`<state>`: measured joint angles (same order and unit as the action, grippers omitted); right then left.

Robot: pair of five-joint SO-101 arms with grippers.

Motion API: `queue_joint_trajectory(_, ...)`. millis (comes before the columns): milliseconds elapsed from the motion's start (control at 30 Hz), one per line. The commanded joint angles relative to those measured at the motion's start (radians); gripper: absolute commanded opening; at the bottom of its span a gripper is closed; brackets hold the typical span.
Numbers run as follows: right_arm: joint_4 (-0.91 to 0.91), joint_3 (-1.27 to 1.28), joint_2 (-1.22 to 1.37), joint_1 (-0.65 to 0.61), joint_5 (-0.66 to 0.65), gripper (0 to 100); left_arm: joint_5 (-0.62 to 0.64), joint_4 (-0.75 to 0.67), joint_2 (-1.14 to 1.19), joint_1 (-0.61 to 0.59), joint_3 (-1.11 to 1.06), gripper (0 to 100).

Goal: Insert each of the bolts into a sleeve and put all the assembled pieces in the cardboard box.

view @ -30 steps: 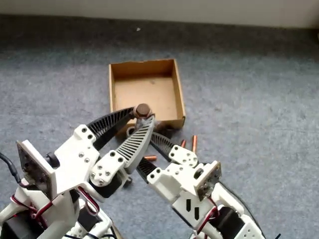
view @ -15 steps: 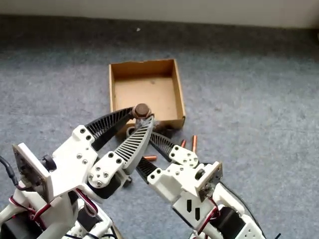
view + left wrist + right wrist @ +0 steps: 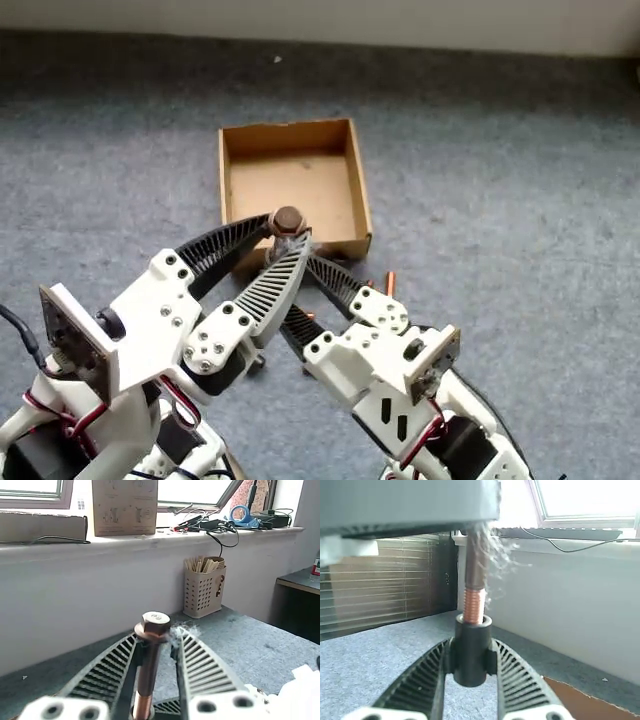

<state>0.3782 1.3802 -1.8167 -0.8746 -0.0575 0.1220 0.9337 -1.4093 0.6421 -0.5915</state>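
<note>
Inspector: Your left gripper (image 3: pixel 287 233) is clamped on a brown hex-headed metal bolt (image 3: pixel 150 666). It holds the bolt upright, head on top, above the near wall of the box.

Operator: And the right one?

Inspector: Your right gripper (image 3: pixel 470 661) sits directly underneath, its fingers closed around a short black cylindrical sleeve (image 3: pixel 470 650). Both grippers work over the grey carpeted table (image 3: pixel 500 190).

Operator: Where does the box stand?

Inspector: You have the shallow square cardboard box (image 3: pixel 358 190) just beyond both grippers, open side up. In the high view the bolt head overlaps its near edge.

Operator: Bolt and sleeve, are they mated?

Inspector: From your right wrist view, the copper-coloured threaded end reaches the sleeve's top opening. How far it has entered I cannot tell.

Operator: Anything smaller?

Inspector: A few loose copper-coloured bolts lie on the carpet, just beside your right arm and near the box's corner.
</note>
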Motion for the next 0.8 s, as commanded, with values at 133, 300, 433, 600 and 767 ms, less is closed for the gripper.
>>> queue_joint_trajectory(133, -0.028, -0.111, -0.016, 0.016, 0.008, 0.5, -0.015, -0.014, -0.005, 0.008, -0.030, 1)
queue_joint_trajectory(300, -0.025, -0.148, -0.016, 0.016, 0.003, 0.5, -0.014, -0.012, -0.005, -0.099, -0.064, 15)
queue_joint_trajectory(433, -0.024, -0.148, -0.016, 0.018, 0.003, 0.5, -0.014, 0.086, 0.004, -0.160, -0.018, 24)
queue_joint_trajectory(600, 0.027, -0.145, -0.010, 0.018, 0.008, 0.5, -0.071, 0.186, -0.005, -0.211, 0.099, 24)
queue_joint_trajectory(767, 0.189, -0.145, -0.010, 0.071, 0.009, 0.5, -0.095, 0.304, -0.001, -0.211, 0.240, 24)
